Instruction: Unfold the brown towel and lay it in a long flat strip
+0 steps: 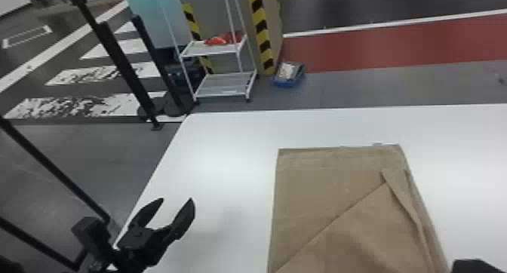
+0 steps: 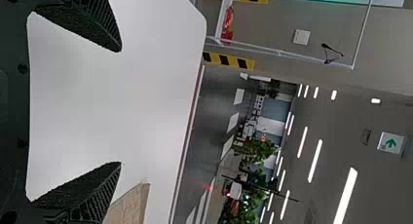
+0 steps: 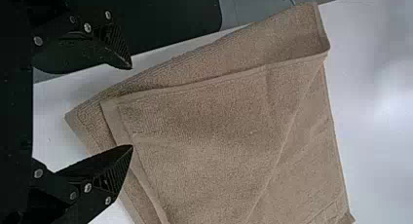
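Head view has the folded towel (image 1: 320, 200) flat on the desk (image 1: 226, 155), well in from its left edge and reaching near its near edge, while the left tool (image 1: 176, 200), spread and empty, hangs by that left edge. Unfolding seems in hand, with a top layer turned back on a slant; the right tool (image 3: 132, 107), also parted and empty beside the hem, should next pinch only that layer and draw it out level, without dragging the layers beneath.
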